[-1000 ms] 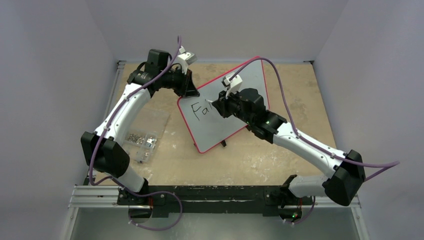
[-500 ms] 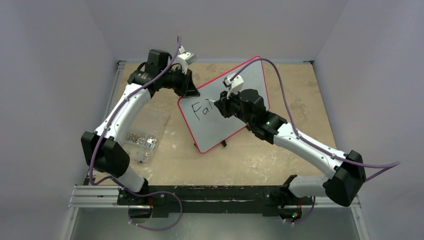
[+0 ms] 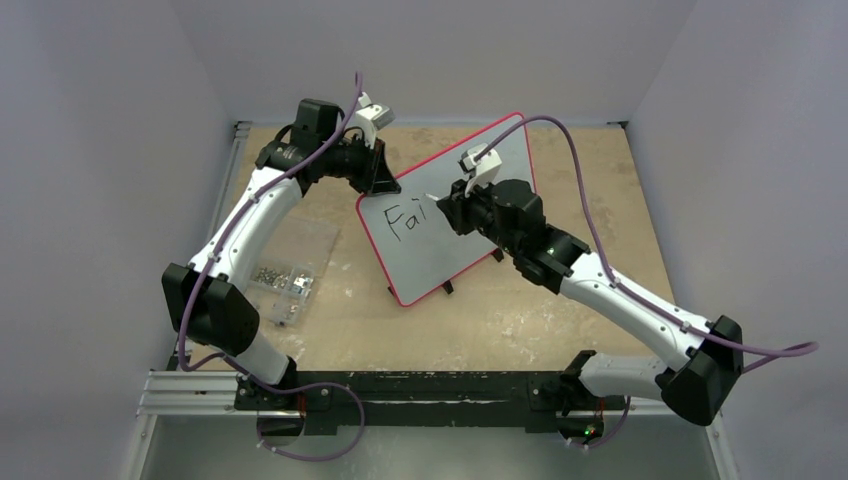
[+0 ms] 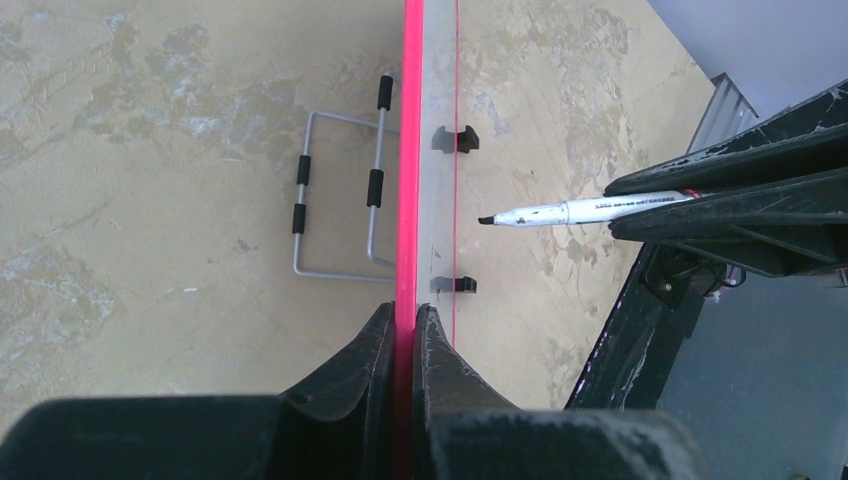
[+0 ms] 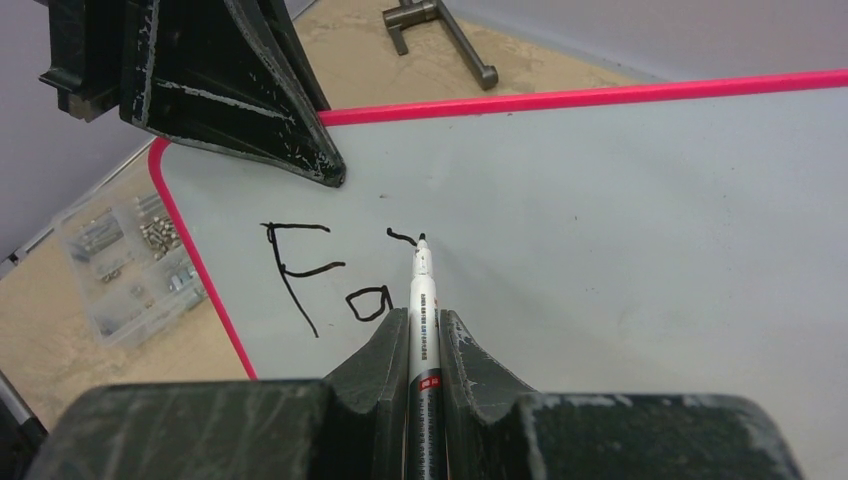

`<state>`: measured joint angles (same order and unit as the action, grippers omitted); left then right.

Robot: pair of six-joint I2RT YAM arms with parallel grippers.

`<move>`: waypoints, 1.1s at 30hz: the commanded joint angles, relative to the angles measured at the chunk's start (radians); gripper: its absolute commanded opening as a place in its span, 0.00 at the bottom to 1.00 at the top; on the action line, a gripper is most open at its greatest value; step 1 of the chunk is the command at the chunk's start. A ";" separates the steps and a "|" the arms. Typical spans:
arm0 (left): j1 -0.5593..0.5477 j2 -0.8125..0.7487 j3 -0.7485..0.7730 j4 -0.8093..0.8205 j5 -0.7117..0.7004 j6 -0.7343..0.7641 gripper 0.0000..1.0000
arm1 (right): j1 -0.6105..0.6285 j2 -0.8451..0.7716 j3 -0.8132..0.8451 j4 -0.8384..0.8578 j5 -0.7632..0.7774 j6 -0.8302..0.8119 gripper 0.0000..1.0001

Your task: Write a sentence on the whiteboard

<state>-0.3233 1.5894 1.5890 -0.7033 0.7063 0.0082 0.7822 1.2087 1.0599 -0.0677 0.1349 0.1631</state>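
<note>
As right tool (image 5: 422,318) grips marker (image 5: 421,272), whiteboard (image 5: 620,220) shows lettering (image 5: 315,268)

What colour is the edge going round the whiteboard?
The rim of the whiteboard is bright pinkish red, clearest in the right wrist view.

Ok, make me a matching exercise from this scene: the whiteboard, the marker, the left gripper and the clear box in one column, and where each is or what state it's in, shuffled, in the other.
Things
1. whiteboard
2. marker
3. left gripper
4. clear box

Places and states
A. shut on the board's red edge
B. pinched in the right gripper, tip at a short black stroke
C. left of the board in the top view, small metal parts inside
D. carries the black letters "Fa"

Pairs: 1-D, 2-B, 3-A, 4-C
</note>
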 commanded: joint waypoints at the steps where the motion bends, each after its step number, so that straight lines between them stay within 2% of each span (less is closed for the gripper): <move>1: -0.001 -0.049 0.000 0.042 -0.073 0.057 0.00 | -0.006 -0.014 -0.001 0.002 0.042 -0.001 0.00; 23: -0.002 -0.053 0.008 0.022 -0.087 0.071 0.00 | -0.006 0.059 0.000 0.027 0.032 -0.010 0.00; 33: -0.001 -0.052 0.006 0.023 -0.088 0.072 0.00 | -0.034 0.066 0.003 0.005 0.093 -0.004 0.00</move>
<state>-0.3283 1.5745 1.5890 -0.7235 0.6830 0.0196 0.7761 1.2652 1.0595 -0.0746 0.1745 0.1627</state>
